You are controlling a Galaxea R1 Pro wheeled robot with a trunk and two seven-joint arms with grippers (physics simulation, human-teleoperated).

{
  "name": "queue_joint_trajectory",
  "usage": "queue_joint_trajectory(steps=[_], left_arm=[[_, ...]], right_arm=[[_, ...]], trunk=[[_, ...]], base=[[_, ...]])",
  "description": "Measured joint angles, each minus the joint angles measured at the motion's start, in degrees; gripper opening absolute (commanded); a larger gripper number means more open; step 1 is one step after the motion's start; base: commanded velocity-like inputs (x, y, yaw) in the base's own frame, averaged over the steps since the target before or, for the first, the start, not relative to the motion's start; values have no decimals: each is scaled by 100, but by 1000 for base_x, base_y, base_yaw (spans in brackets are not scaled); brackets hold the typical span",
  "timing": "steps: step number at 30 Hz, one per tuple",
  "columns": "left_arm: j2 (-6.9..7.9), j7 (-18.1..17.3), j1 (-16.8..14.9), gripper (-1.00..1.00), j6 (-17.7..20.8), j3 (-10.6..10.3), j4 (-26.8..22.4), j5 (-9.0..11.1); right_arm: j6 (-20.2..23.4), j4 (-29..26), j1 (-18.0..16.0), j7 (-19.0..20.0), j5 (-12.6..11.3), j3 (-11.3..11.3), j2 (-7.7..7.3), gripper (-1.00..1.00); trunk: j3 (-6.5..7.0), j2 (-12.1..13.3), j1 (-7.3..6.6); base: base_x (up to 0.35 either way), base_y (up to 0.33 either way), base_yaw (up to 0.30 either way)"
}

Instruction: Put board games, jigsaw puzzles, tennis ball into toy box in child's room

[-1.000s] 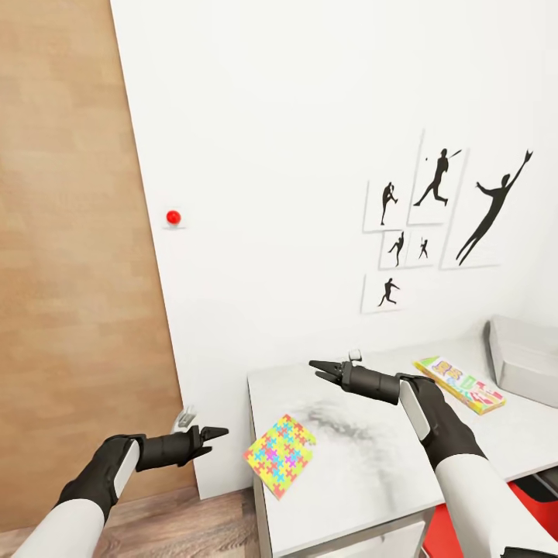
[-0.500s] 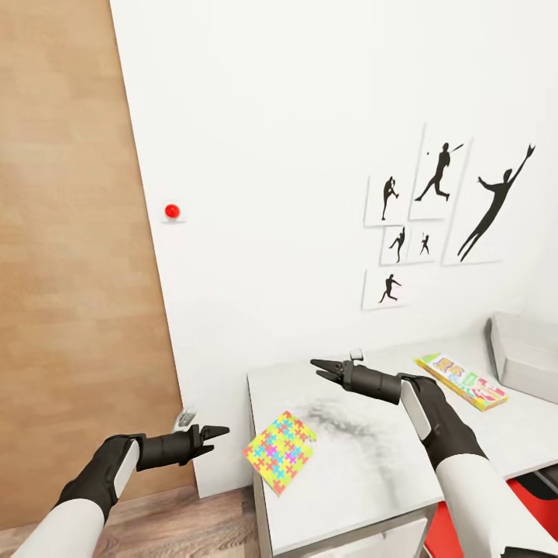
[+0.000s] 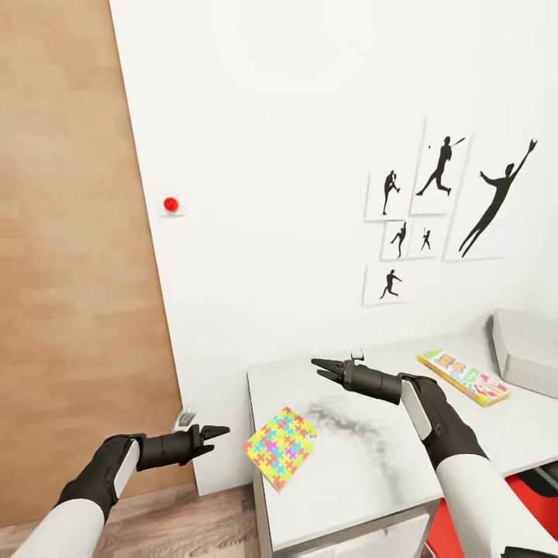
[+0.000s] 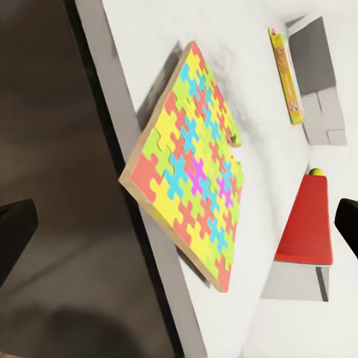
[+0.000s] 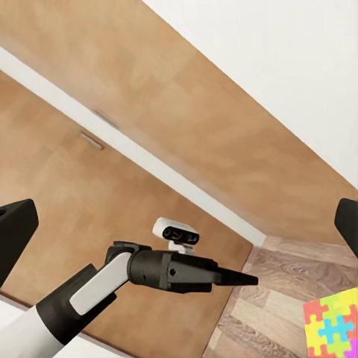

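Puzzle [image 3: 280, 448] sits at the near-left corner of the table [image 3: 372, 473], turned diamond-wise, one corner hanging past the left edge. It's a thin flat board with a glossy interlocking pattern in yellow, green, blue, pink and orange; the left wrist view [image 4: 195, 168] shows a pale wooden backing under the coloured face. It lies just right of the left gripper [image 3: 217, 430] and near-left of the right gripper [image 3: 319, 367]. The left looks nearer, but it is off the table's left side and low, so it would meet the overhanging corner edge-on. The right is already above the tabletop.

Left gripper: empty, and I cannot tell its opening: the tips read as slightly parted in the head view, yet sit wide apart in its own wrist view. Right gripper: empty, tips slightly parted in the head view.

Board game [image 3: 463, 377] is a long slim printed box, far right on the table, long axis running left-far to right-near. Just beyond it is the grey toy box [image 3: 528, 353], matte with a raised rim. Table top is smooth pale grey, slab-like.
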Motion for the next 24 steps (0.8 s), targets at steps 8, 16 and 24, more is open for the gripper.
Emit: queue_joint_trajectory(steps=[8,16,24], left_arm=[[3,-81,0,100,0,0,-2,-1],[0,-191,0,100,-1,-6,-4,-7],[-6,-216,0,100,-1,-14,0,-8]], right_arm=[[15,-5,0,48,0,1,0,100],[92,-304,74,570,7,-1,0,100],[592,-1635,652,1004,15,-8,8,100]], trunk=[[-144,-321,176],[-288,-642,352],[-431,-964,527]], base=[[0,0,0],[0,0,0],[0,0,0]])
